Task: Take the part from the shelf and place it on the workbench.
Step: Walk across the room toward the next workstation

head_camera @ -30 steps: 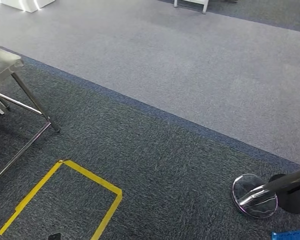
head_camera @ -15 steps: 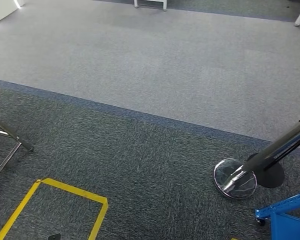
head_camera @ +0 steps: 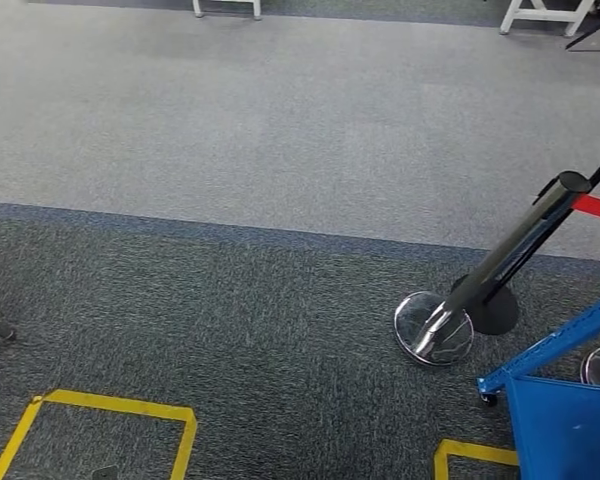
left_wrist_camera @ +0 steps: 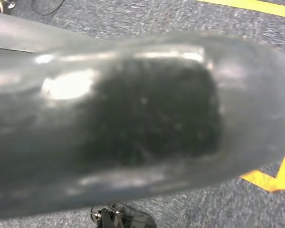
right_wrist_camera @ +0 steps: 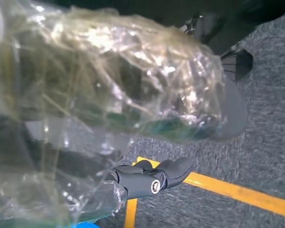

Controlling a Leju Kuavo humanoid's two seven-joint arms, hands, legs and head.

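My right hand is wrapped in crinkled clear plastic, seen close up in the right wrist view. My right hand (right_wrist_camera: 148,178) holds nothing, with dark fingers (right_wrist_camera: 169,171) curled under the wrapping above the carpet. The plastic hides the rest of the hand. The head view looks down at carpet.
A black stanchion post (head_camera: 508,258) with a chrome base (head_camera: 433,328) and a red belt (head_camera: 599,207) stands at the right. A blue cart (head_camera: 561,420) sits at the lower right corner. Yellow tape squares (head_camera: 116,405) mark the dark carpet. White furniture legs (head_camera: 225,8) stand far off.
The whole head view has swung to the right: the metal table legs slid out on the left, and the stanchion and blue cart came further into the picture.
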